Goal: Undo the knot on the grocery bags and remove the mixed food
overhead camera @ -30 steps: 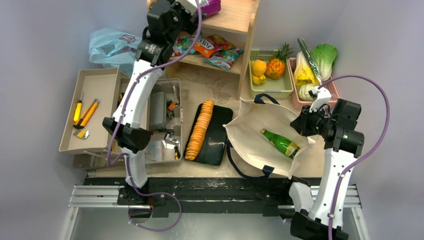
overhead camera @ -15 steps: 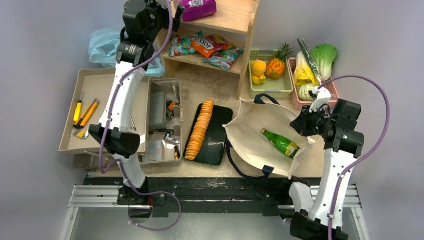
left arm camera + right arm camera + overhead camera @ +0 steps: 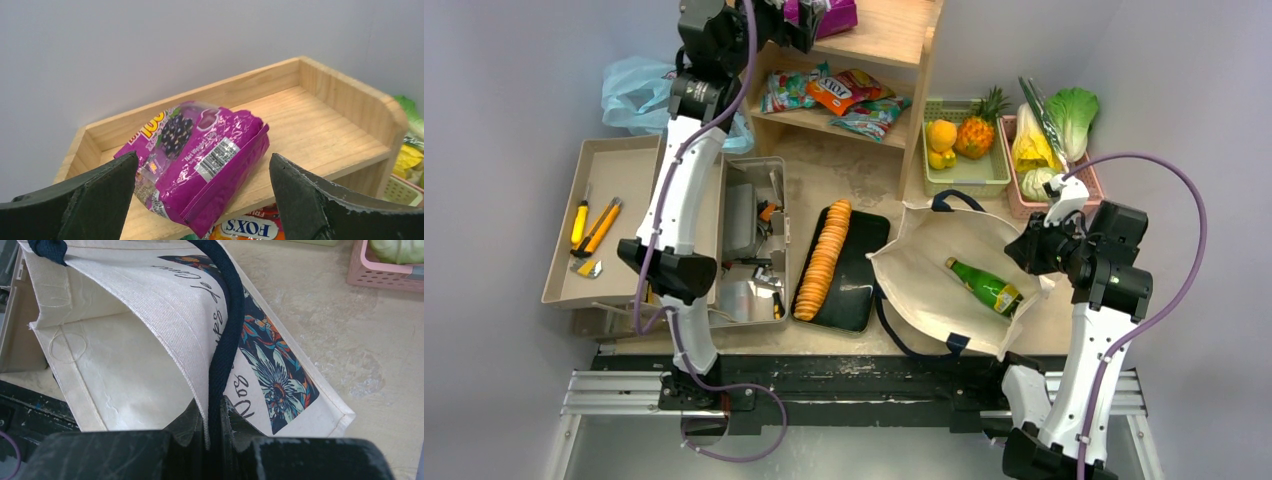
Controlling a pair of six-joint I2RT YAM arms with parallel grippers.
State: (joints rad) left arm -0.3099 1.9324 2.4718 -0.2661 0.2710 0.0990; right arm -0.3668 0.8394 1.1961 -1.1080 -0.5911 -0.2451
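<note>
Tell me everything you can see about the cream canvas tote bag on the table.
The cream canvas tote stands upright on the table, mouth gaping open. It looks like coarse woven cloth with stitched hems, navy strap handles and a dark floral print with script lettering on the outer face. A green glass bottle lies inside. The right gripper is shut on its rim together with one strap, holding that side up.

We note a cream tote (image 3: 125, 365) with a navy strap (image 3: 227, 330) and a navy floral print (image 3: 280, 385), petals white and orange, black script alongside. The snack pack (image 3: 200, 165) is glossy purple with yellow lettering and dark berries pictured. The bottle (image 3: 984, 285) is green with a yellow label; the carrier bag (image 3: 634, 90) is light blue with pink prints.
</note>
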